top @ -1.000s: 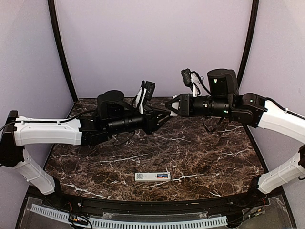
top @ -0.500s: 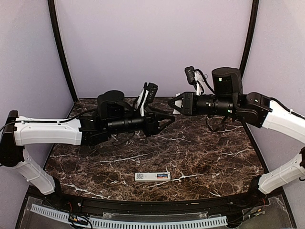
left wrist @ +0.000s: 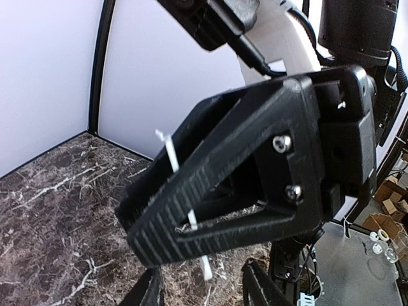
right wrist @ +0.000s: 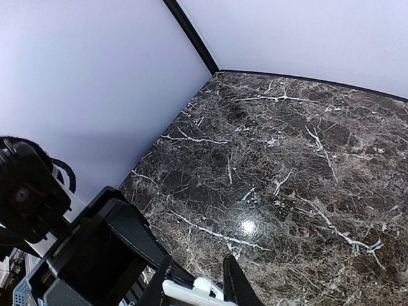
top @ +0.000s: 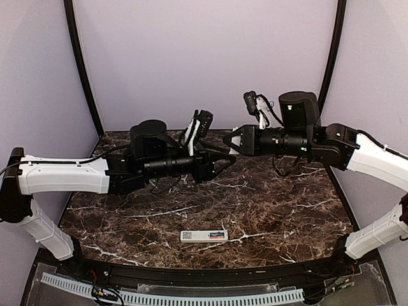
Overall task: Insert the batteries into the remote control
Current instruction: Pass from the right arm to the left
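Remote is lying flat on the table near the front edge, roughly 6 o'clock from both grippers and well apart from them. Left gripper is up in the air, fingers spread. Right gripper faces it with a white piece between its fingers, can't tell if it's clamped

**Arm and Gripper Status**

Left arm and right arm are raised and reach inward, forearms near level, tips facing each other.

Left gripper — jaws spread apart.

Right gripper — fingers drawn in on a thin white piece. It sits just ahead of the left fingertips and slightly above them.
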Tool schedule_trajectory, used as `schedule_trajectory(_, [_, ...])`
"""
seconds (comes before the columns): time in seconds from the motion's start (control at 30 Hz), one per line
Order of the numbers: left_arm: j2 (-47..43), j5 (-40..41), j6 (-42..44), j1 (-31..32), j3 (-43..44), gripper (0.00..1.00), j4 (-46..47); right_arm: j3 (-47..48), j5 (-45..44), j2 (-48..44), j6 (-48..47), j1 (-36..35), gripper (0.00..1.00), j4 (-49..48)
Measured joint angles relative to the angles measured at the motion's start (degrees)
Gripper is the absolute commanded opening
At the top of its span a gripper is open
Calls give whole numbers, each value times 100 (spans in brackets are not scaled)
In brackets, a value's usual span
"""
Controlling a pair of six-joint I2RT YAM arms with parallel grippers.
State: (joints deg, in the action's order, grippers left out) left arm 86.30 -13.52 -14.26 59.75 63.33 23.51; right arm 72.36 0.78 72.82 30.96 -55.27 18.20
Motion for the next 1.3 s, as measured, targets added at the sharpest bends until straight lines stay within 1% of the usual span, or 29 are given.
schedule_trajectory(0.07, [4, 63, -28, 0, 68, 38, 26, 0, 37, 26, 0, 0, 0, 0])
schedule_trajectory(0.13, [7, 94, -55, 0, 125, 34, 52, 0, 70, 33, 0, 0, 0, 0])
schedule_trajectory(0.23, [11, 111, -105, 0, 138, 26, 68, 0, 79, 31, 0, 0, 0, -37])
schedule_trajectory(0.33, [50, 114, -131, 0, 144, 22, 85, 0, 96, 31, 0, 0, 0, -37])
schedule_trajectory(0.4, [85, 109, -144, 0, 149, 13, 92, 0, 116, 31, 0, 0, 0, -37])
schedule_trajectory(0.53, [155, 83, -166, 0, 173, 1, 94, 0, 170, 33, -4, -4, 0, -42])
schedule_trajectory(0.63, [173, 81, -153, 2, 203, 0, 107, 0, 168, 33, -9, -4, 0, -48])
schedule_trajectory(0.67, [173, 81, -162, 4, 203, 0, 107, 0, 168, 33, -20, -4, 2, -55])
schedule_trajectory(0.7, [173, 85, -166, 4, 203, 0, 109, 0, 170, 33, -28, -2, 9, -63])
schedule_trajectory(0.77, [173, 90, -184, 4, 203, 0, 129, 0, 175, 33, -63, -2, 30, -76])
schedule_trajectory(0.83, [173, 96, -192, 4, 181, 0, 221, 2, 212, 24, -175, 0, 46, -129])
schedule_trajectory(0.9, [168, 105, -199, 4, 120, 0, 391, 4, 378, 13, -273, -9, 57, -190])
schedule_trajectory(1.0, [85, 155, -192, 4, -55, 0, 616, -7, 643, -107, -557, -15, 65, -337])
schedule_trajectory(1.07, [-24, 205, -177, 4, -181, 0, 774, -79, 809, -302, -651, -7, 66, -549])
schedule_trajectory(1.13, [-160, 223, -153, 4, -308, 0, 960, -304, 1040, -647, -734, 33, 64, -944])
schedule_trajectory(1.2, [-317, 251, -140, 4, -435, 0, 1180, -549, 1305, -925, -730, 92, 57, -1394])
schedule_trajectory(1.27, [-437, 256, -138, 4, -501, 0, 1349, -745, 1600, -1091, -627, 186, 47, -1827])
schedule_trajectory(1.3, [-476, 256, -138, 4, -522, 0, 1434, -820, 1718, -1115, -570, 243, 45, -2020])
